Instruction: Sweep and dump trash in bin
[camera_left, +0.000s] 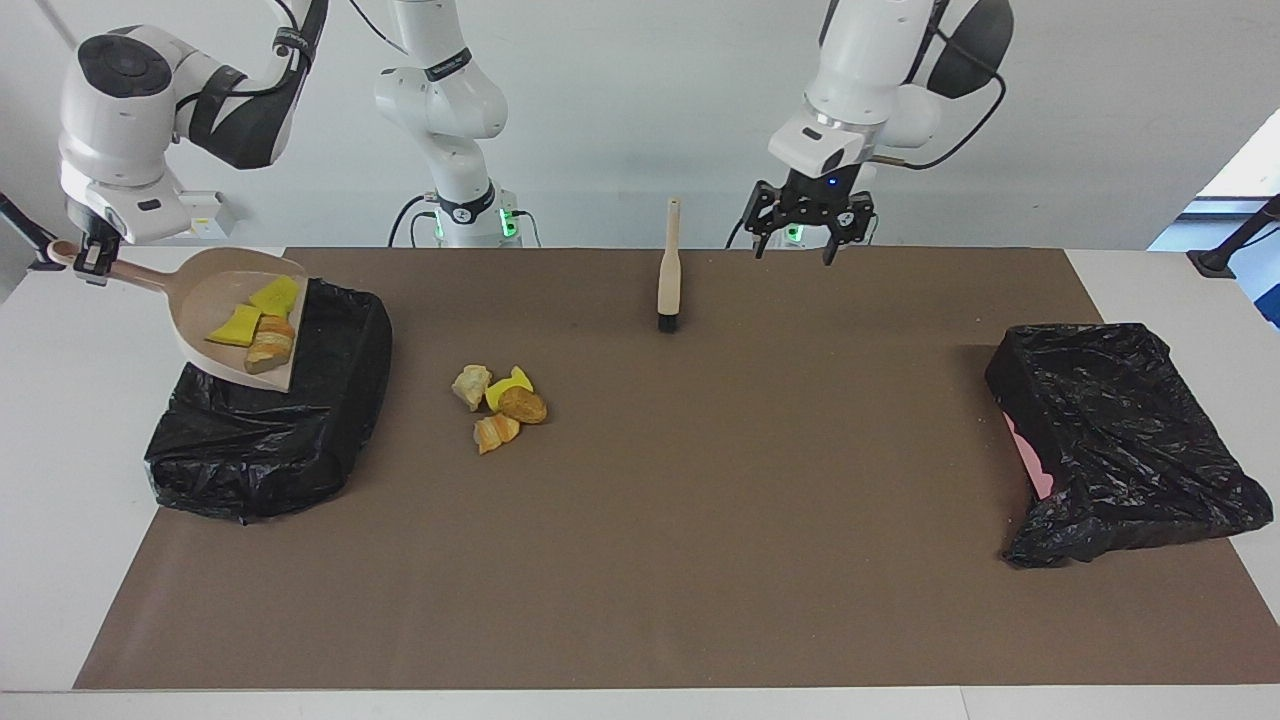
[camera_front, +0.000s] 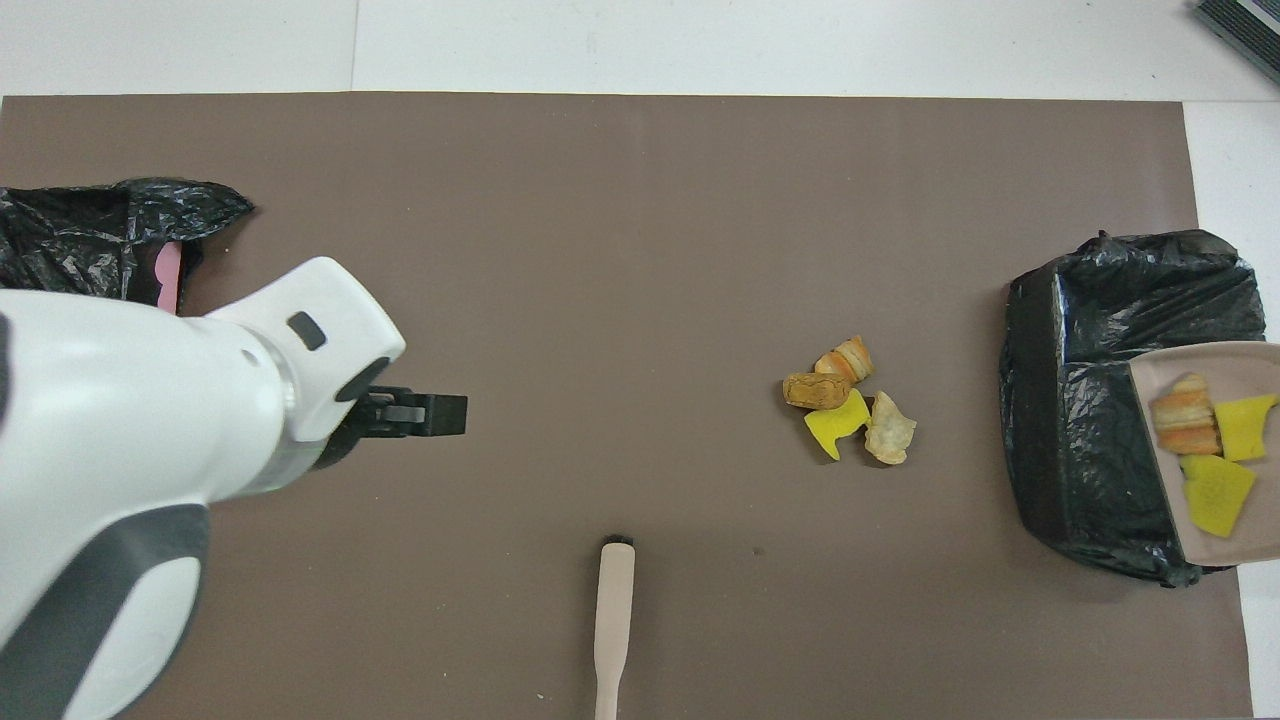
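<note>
So the right hand (camera_left: 88, 258) grips the dustpan (camera_left: 243, 318) handle, three scraps (camera_left: 252, 325) inside, tipped over the bin (camera_left: 270, 430). Left hand (camera_left: 806, 228) hangs released, apart from the brush (camera_left: 668, 275); four scraps (camera_left: 500, 402) lie between both hands.

The left claw (camera_left: 806, 228) hangs raised in the air with its fingers (camera_left: 763, 240) spread wide apart and pointing down, holding nothing. Its white wrist rises steeply above it to an elbow folded high near the arm's base. From overhead the same claw (camera_front: 425, 414) shows as a dark block projecting from the broad white wrist, which enters from the bottom corner on its own side. The right claw (camera_left: 88, 258) is up in the air at its own end of the tabletop, fingers closed on a beige handle, the wrist bent downward from a forearm that reaches out sideways from the base.
</note>
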